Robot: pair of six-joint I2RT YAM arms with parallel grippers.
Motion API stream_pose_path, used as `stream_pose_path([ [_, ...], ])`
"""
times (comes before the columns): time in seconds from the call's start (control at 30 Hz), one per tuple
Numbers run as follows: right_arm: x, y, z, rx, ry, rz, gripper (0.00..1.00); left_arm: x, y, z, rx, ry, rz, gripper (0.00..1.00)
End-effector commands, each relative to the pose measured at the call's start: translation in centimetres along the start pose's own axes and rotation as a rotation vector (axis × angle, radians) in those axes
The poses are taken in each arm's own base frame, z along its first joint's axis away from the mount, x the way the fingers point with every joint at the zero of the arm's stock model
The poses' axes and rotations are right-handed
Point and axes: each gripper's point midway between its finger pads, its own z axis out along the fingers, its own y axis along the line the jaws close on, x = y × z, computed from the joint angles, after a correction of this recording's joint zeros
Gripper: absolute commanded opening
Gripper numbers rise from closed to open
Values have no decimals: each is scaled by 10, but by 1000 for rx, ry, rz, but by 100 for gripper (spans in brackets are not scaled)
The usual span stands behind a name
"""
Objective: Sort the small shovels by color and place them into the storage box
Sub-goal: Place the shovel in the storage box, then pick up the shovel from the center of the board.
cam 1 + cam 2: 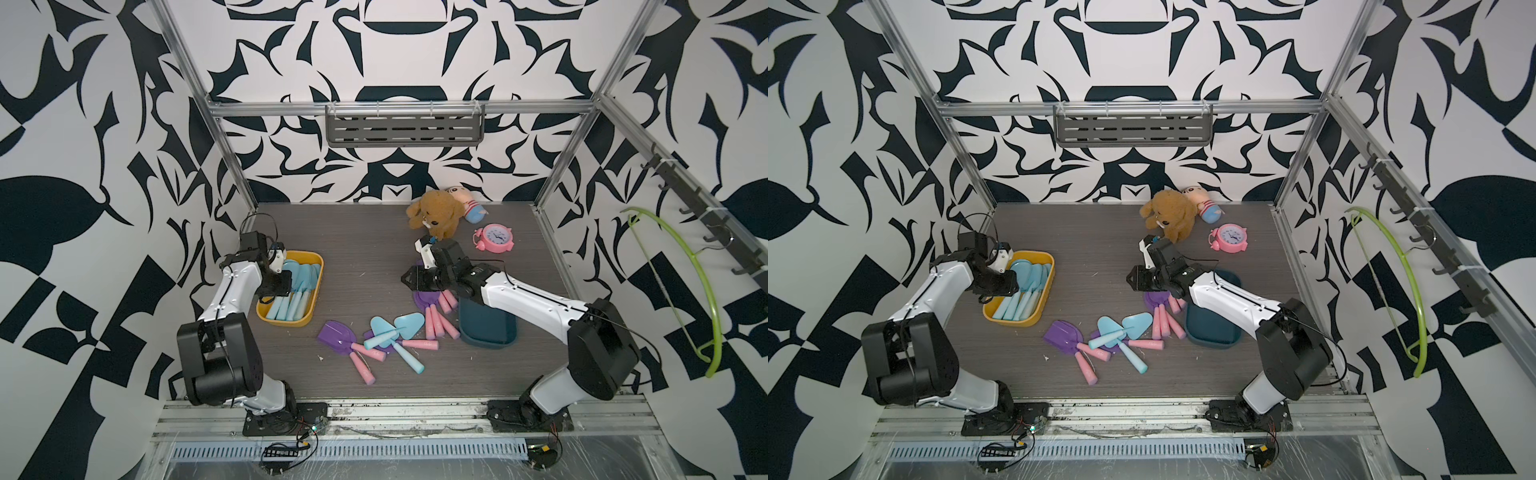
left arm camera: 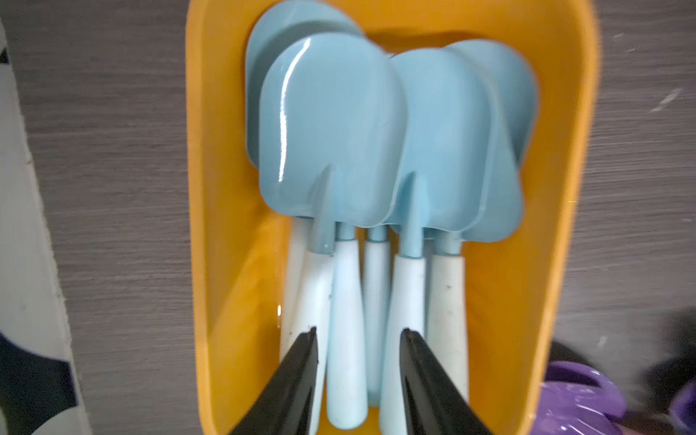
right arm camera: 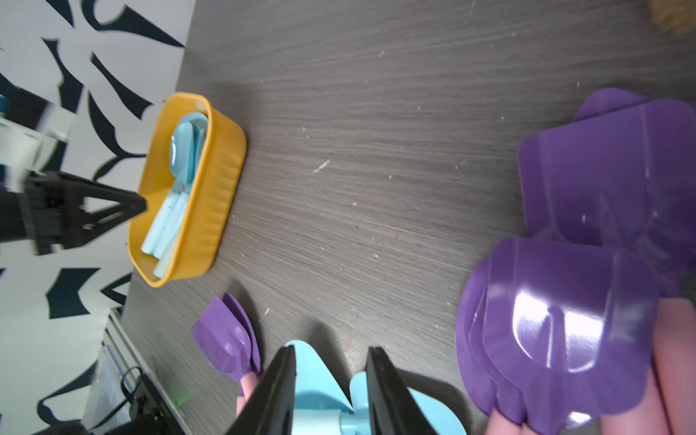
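Left end effector (image 2: 357, 335) is nose-down above the yellow box (image 2: 199, 188) with its jaws parted. The pale handles lie in the box below them, clear of both fingers, so nothing is held. The blue shovels (image 2: 331, 124) in there lie stacked, blades at the far end and handles toward the wrist. Right end effector (image 3: 331, 350) hovers over mid-bench, partly open and empty, forearm stretched across the teal box (image 1: 486, 332). Key relation: two loose blue shovels (image 1: 390, 328) lie crossed in the pile between the arms. They are just base-side of the right end effector and well apart from the left, handles running toward the bases, tangled with purple shovels (image 1: 334, 334). A purple stack (image 3: 565, 320) sits beside the teal box, under the right wrist. My read: the right arm is nearer, but blue belongs in the yellow box — a long reach for the left arm.
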Motion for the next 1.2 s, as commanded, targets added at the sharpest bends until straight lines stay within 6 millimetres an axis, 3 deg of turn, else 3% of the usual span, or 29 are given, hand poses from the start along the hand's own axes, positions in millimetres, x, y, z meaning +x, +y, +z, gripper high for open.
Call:
stream_pose_path([
  [0.0, -8, 12, -16, 3, 9, -87, 36, -1, -41, -19, 213, -78, 38, 44],
  [0.1, 2, 10, -22, 31, 62, -128, 36, -4, -76, -35, 387, -141, 88, 45],
  [0.23, 2, 5, -29, 62, 54, -122, 36, 6, -123, -39, 464, -108, 289, 46],
  [0.47, -3, -6, -32, 108, -8, -46, 36, 42, -218, -32, 579, 99, 609, 45],
  [0.63, 5, -28, -35, 180, -31, 44, 35, 82, -263, -11, 531, 265, 840, 45],
  [0.77, 13, -43, -42, 216, -44, 97, 35, 112, -287, 3, 555, 386, 892, 46],
  [0.87, 15, -48, -48, 230, -59, 109, 35, 129, -292, 12, 519, 442, 957, 46],
  [1.17, 13, -50, -57, 243, -74, 108, 35, 132, -287, 38, 416, 474, 984, 46],
])
